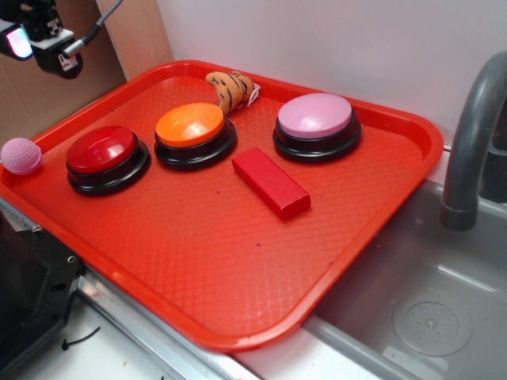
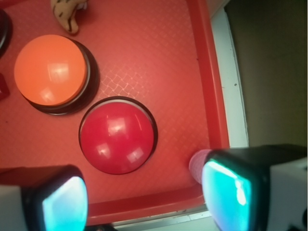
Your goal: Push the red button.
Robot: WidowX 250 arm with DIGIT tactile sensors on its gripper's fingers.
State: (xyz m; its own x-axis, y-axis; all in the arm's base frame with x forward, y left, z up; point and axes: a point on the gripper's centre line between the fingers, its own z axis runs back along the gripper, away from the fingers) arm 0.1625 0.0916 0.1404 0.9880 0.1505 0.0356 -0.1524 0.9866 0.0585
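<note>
The red button [image 1: 101, 150] [image 2: 117, 136], a glossy dark-red dome on a black base, sits at the left end of the red tray [image 1: 238, 269]. My gripper [image 1: 36, 36] [image 2: 144, 199] hangs high above the tray's left corner, up and to the left of the button. Its two fingers, with teal-lit pads [image 2: 65, 204], stand wide apart with nothing between them. In the wrist view the button lies just ahead of the gap between the fingers.
An orange button [image 1: 190, 127] [image 2: 50, 70] stands beside the red one, and a pink button [image 1: 315, 117] further right. A flat red block [image 1: 271, 182], a tiger-striped toy [image 1: 230, 89] and a pink ball [image 1: 20, 155] on the rim are also there. A sink [image 1: 420, 317] and faucet [image 1: 471, 134] lie right.
</note>
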